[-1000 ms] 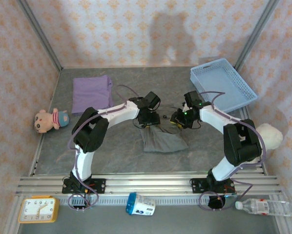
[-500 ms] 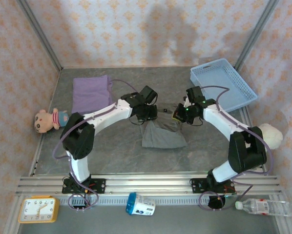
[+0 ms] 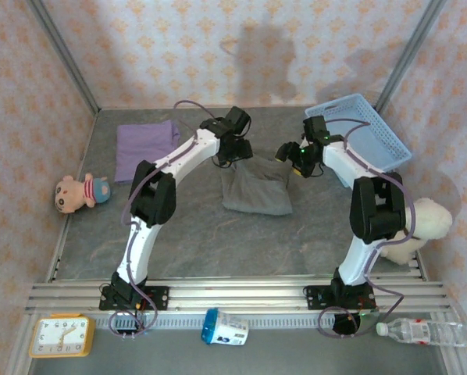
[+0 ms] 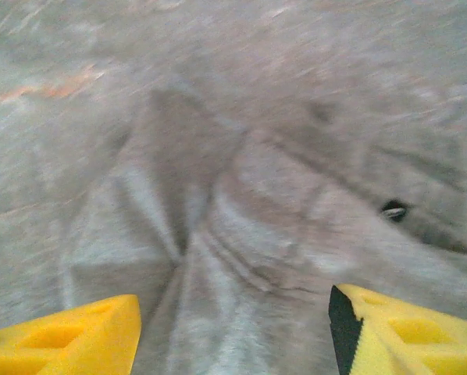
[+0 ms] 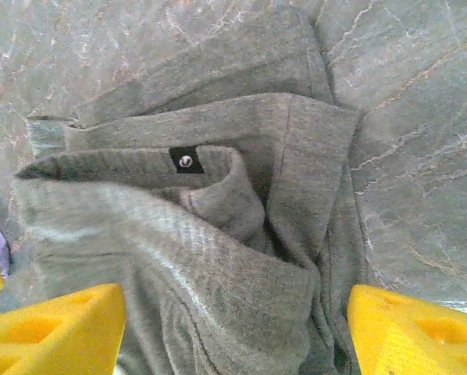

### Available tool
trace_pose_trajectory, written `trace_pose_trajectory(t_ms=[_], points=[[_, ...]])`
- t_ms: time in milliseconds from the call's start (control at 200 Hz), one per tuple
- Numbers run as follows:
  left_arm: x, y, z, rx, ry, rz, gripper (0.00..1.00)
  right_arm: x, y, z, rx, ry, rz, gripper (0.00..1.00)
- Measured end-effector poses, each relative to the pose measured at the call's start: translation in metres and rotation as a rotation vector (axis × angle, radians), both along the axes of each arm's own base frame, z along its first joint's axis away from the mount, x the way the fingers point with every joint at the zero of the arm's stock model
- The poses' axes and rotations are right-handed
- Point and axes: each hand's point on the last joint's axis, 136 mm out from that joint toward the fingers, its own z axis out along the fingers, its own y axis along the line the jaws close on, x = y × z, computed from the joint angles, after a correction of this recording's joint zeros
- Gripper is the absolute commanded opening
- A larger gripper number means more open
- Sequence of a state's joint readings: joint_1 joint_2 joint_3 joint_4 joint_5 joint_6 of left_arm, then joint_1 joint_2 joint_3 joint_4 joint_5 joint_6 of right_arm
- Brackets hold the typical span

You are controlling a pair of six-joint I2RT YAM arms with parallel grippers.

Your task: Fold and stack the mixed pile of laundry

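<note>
A grey marbled tabletop [image 3: 187,234] sits inside walls of pink patterned wallpaper. Seen from above, the grey-brown trousers [image 3: 255,194] lie crumpled near the middle, a little toward 12 o'clock. The lilac shirt [image 3: 146,148], folded flat, lies well apart from them at 10 o'clock. Both arms reach to the far edge of the trousers. The left fingers [image 4: 62,340] are spread wide apart over rumpled cloth, in a blurred view. The right fingers [image 5: 54,328] are also spread wide, over the waistband (a small black label [image 5: 186,160] with a stud shows there). A light blue mesh basket [image 3: 382,133] stands at 2 o'clock and a pig plush [image 3: 81,193] lies at 9 o'clock.
</note>
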State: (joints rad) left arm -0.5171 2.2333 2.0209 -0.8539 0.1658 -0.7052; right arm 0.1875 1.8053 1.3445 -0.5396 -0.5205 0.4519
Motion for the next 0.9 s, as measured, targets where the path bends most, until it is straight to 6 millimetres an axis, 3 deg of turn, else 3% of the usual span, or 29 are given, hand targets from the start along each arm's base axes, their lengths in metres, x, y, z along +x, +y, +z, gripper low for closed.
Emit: trace_pose_trajectory(t_ms=[120,240,320,390,520,620,786,901], points=[[-0.028,0.015,0.003,0.031,0.029,0.0,0.64,-0.01,0.003,0.017,-0.006,-0.042,0.016,0.7],[-0.067,0.028,0.026,-0.001,0.011,-0.015,0.59,-0.038,0.004,0.033,-0.01,-0.079,0.04,0.64],[-0.087,0.03,0.041,-0.044,-0.025,-0.035,0.55,-0.06,0.005,0.031,-0.012,-0.078,0.064,0.6],[-0.101,0.026,0.043,-0.065,-0.04,-0.06,0.53,-0.08,0.006,0.022,-0.013,-0.055,0.087,0.57],[-0.126,0.012,0.016,-0.052,-0.004,-0.119,0.51,-0.117,0.008,-0.001,0.0,0.009,0.124,0.51],[-0.137,0.004,-0.005,-0.026,0.038,-0.15,0.46,-0.13,0.008,-0.012,0.008,0.044,0.135,0.42],[-0.127,0.004,-0.033,0.029,0.063,-0.133,0.31,-0.12,0.011,-0.022,0.021,0.05,0.118,0.22],[-0.114,0.015,-0.058,0.095,0.095,-0.071,0.29,-0.104,0.01,-0.038,-0.011,0.08,0.075,0.21]])
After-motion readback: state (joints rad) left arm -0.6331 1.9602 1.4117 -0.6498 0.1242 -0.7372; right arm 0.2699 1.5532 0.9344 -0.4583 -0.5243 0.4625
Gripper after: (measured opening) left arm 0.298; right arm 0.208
